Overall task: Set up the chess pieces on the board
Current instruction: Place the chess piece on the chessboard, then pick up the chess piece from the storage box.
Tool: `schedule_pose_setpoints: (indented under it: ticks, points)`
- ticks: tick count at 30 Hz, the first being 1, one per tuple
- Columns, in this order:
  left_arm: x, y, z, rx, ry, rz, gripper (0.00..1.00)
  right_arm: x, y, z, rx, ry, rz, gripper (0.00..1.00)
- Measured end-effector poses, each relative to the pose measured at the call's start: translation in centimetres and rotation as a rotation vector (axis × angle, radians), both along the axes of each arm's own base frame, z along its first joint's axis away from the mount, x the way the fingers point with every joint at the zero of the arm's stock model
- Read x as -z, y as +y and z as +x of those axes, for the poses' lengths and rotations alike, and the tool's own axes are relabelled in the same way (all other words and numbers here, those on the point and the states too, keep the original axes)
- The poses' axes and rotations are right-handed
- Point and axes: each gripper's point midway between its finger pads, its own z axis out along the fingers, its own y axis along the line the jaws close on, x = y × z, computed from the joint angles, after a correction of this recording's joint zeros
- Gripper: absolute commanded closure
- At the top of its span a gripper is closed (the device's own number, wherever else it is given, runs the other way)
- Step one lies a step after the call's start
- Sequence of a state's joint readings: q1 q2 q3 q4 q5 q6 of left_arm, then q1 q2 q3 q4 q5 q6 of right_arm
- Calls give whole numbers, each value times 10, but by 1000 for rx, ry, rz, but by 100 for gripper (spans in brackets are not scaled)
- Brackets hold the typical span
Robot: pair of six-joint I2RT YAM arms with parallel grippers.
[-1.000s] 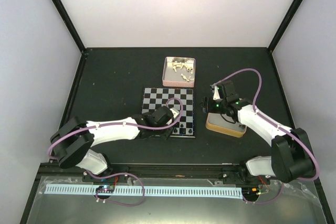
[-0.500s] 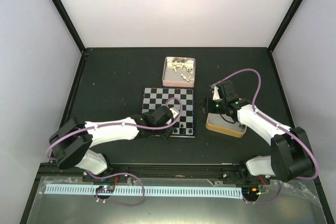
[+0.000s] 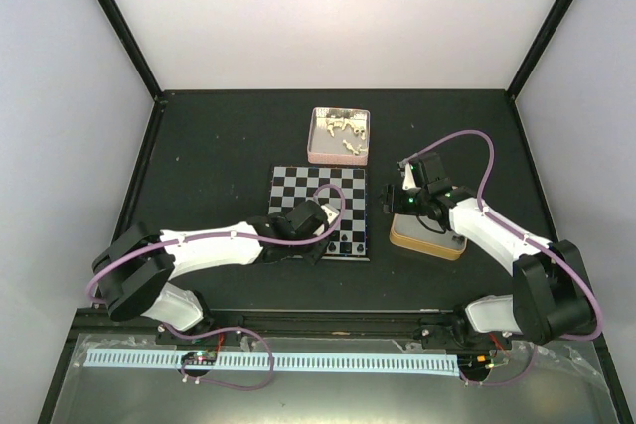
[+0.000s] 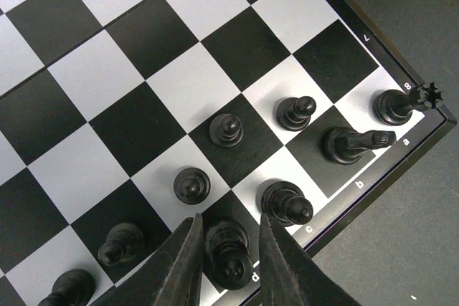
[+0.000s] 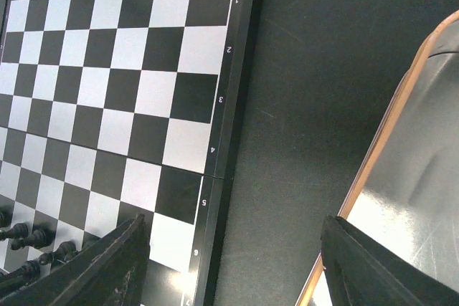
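The left gripper (image 4: pixel 229 221) sits low over the near edge of the board (image 4: pixel 172 84). Its jaws are narrow, one finger either side of a black piece (image 4: pixel 229 257) that stands upright on the d square of the back row. That low, straddling pose suits planting the piece squarely on its place. Whether the pads pinch it or are just clear of it I cannot tell, as any gap is hair-thin.

Neighbours crowd it: the bishop (image 4: pixel 287 206) is just beside on c and a pawn (image 4: pixel 191 184) just ahead, so a straight lift looks safest. The knight (image 4: pixel 348 145) and rook (image 4: pixel 394 105) fill b and a.

The right gripper (image 5: pixel 237 270) hangs wide and empty between the board's edge and the tan tin (image 5: pixel 401 191), apart from the left arm — likely waiting. The white pieces (image 3: pixel 343 129) lie in the pink tin (image 3: pixel 338 159) beyond the board, and the far rows are bare.
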State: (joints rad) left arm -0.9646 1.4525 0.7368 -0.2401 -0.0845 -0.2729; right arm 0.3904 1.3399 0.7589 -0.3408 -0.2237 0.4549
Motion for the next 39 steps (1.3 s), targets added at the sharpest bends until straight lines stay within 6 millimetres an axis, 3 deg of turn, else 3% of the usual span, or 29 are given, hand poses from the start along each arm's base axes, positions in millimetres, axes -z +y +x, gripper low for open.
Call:
schedule_pose_setpoints:
  ticks: [7, 16, 21, 24, 30, 32, 39]
  points:
    - [-5, 2, 1, -8, 4, 16, 66, -5, -11, 2, 69, -9, -29, 34]
    - [-57, -5, 15, -41, -94, -73, 61, -39, -79, 9, 372, -135, -154, 34]
    - [-81, 14, 30, -149, -191, -58, 59, -5, -127, -2, 512, -17, -247, 34]
    - [-96, 30, 38, -225, -239, -65, 56, 19, -144, -12, 553, 74, -281, 37]
    - [-131, 59, 52, -351, -314, -154, 49, 51, -156, -23, 567, 206, -303, 59]
    - [-137, 66, 53, -373, -333, -183, 49, 60, -156, -26, 563, 242, -316, 62]
    - [-132, 80, 54, -409, -328, -202, 48, 74, -157, -28, 555, 283, -333, 72]
